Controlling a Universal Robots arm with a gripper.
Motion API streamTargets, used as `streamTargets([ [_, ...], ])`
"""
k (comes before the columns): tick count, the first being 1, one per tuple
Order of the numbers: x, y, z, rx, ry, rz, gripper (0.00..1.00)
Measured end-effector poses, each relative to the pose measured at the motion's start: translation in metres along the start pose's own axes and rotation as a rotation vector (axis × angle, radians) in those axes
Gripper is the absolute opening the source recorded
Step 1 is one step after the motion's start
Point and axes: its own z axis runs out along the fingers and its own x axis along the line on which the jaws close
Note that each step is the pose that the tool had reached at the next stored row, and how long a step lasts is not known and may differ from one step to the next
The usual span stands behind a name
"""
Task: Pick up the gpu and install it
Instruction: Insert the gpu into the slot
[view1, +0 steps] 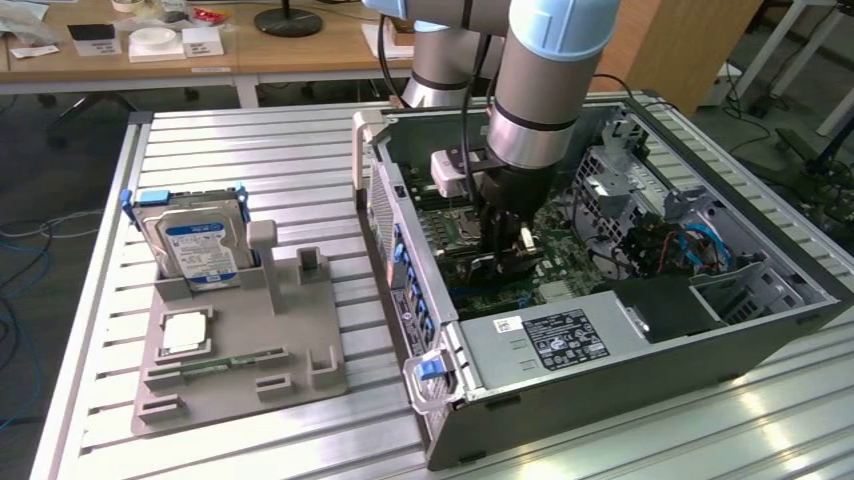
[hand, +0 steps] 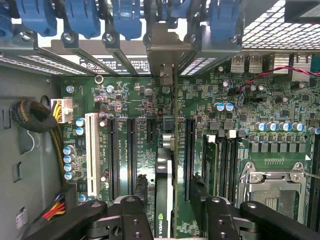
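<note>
1. Gripper (hand: 170, 202) is down inside the open PC case (view1: 601, 340), part open around the gpu (hand: 164, 167), with a finger on each side, not yet touching.
2. The gpu stands on edge over the motherboard (hand: 210, 95) slots, its bracket end toward the case's rear wall.
3. The hard drive (view1: 198, 248) sits in the gray holder (view1: 240, 380), well apart on the exterior view's left.
</note>
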Motion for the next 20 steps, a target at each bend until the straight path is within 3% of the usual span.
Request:
streamTargets([
  [20,-0.0002,-0.0002,-0.0034,0.0000,0.0002,0.000,0.46],
])
